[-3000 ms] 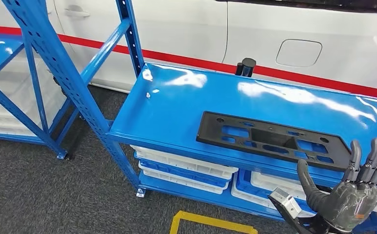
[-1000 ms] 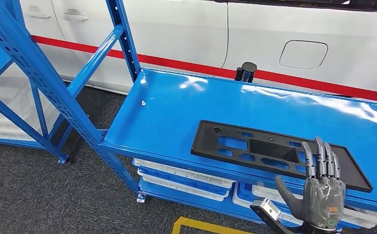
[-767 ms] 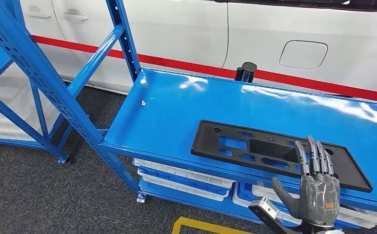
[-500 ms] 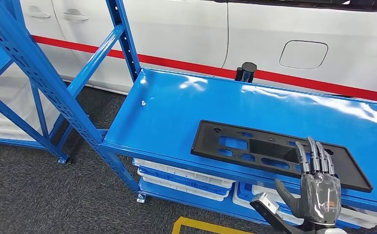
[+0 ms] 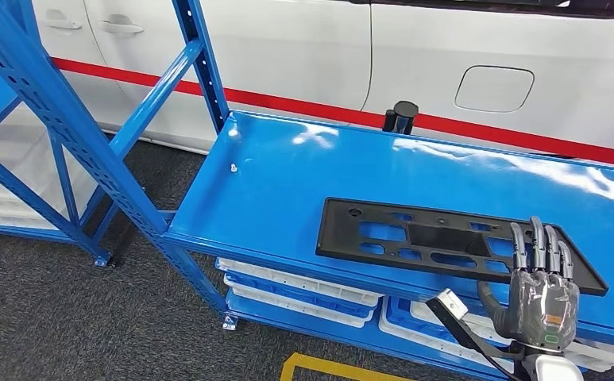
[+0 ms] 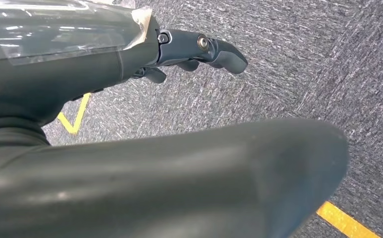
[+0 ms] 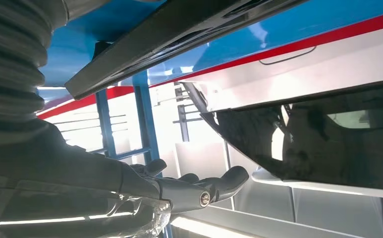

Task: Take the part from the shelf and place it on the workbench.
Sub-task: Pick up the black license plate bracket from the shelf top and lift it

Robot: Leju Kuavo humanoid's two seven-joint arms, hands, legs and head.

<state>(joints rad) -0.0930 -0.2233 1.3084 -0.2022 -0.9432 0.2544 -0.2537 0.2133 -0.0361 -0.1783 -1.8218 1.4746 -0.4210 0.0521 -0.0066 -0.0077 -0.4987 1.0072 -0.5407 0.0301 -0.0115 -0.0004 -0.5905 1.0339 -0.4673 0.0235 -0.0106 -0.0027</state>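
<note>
Lettering or brand marks cannot be read anywhere; the surfaces in sight are plain. The black plastic part (image 5: pixel 446 242), a long flat panel with cut-out windows, lies on the blue shelf (image 5: pixel 287 190) close to the front edge, its right end reaching toward the right hand (image 5: pixel 540 290). That hand stands at the shelf's front edge with fingers (image 5: pixel 535 246) straight, close together and pointing up over the part's right end, thumb spread to the side; whether it has any hold on the part cannot be told from the head view. In the right wrist view the part (image 7: pixel 179 34) runs above the hand (image 7: pixel 179 191), whose fingers are extended with a clear gap between them and the panel. The left hand (image 6: pixel 189 49) hangs over grey carpet (image 6: pixel 303 64) crossed by yellow floor tape (image 6: pixel 345 223), fingers extended and holding nothing. Behind the shelf stands a white car body (image 5: pixel 415 55) with a red stripe (image 5: pixel 303 109) and a fuel-flap outline (image 5: pixel 494 87); white trays (image 5: pixel 303 282) sit on the lower level. Compared with half a second ago, the right hand has shifted rightward and slightly lower, and the part has shifted a little.
</note>
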